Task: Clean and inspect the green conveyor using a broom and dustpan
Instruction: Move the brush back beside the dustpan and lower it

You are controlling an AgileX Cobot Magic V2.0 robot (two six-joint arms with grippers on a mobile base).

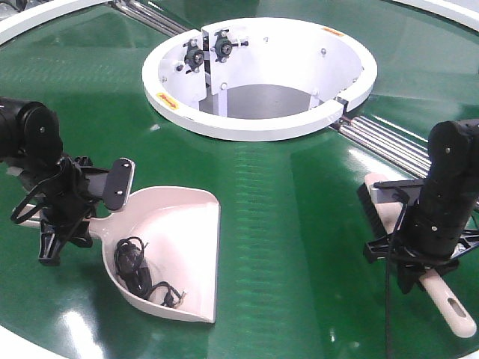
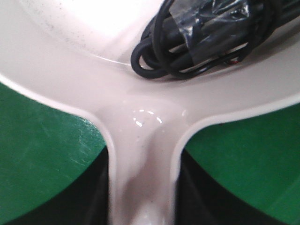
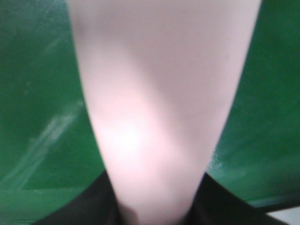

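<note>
The pale pink dustpan [image 1: 179, 232] lies on the green conveyor [image 1: 299, 224] at front left, with a coiled black cable [image 1: 138, 269] inside it. My left gripper [image 1: 72, 215] is shut on the dustpan's handle. The left wrist view shows the handle [image 2: 143, 173] between the dark fingers [image 2: 91, 199], with the cable [image 2: 197, 37] in the pan. My right gripper [image 1: 419, 260] is shut on the broom [image 1: 453, 313] at front right; its black bristles [image 1: 366, 203] rest against the belt. The right wrist view shows the broom's pale handle running up the middle of the frame between the fingers [image 3: 225, 208].
A white ring-shaped housing [image 1: 258, 123] stands at the back centre, open in the middle. Silver rollers [image 1: 382, 136] run out from it to the right, and more show at the back left [image 1: 153, 16]. The belt's white edging [image 1: 22, 340] curves along the front.
</note>
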